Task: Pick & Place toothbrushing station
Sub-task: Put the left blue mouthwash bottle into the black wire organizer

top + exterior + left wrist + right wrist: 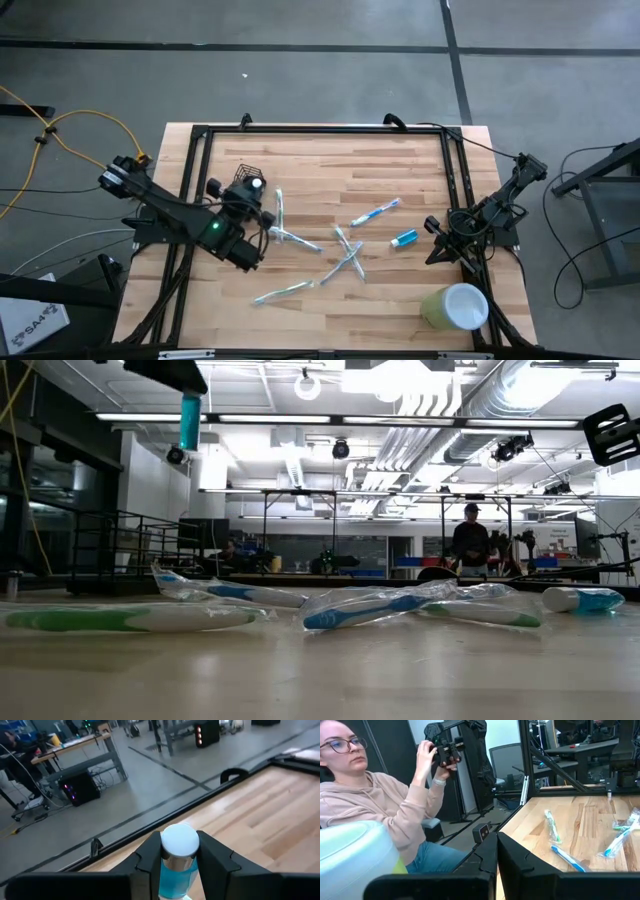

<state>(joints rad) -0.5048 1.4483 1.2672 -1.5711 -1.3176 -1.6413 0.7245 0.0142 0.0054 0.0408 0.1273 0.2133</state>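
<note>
Two hands — left hand [178, 862] clamped on blue tube [177, 875] beside mesh holder [247, 176], right hand [496, 865] together at table edge [480, 190].

Mesh holder [247, 177] stands left of the scattered toothbrushes [347, 250].

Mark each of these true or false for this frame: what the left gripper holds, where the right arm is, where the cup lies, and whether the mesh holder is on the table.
1. The left gripper holds a blue tube with a white cap. True.
2. The right gripper is closed on a toothbrush. False: it is shut on nothing, waiting at the table's right edge.
3. The pale green cup lies near the right arm. True.
4. The black wire-mesh holder sits on the floor. False: it is on the table by the left arm.
</note>
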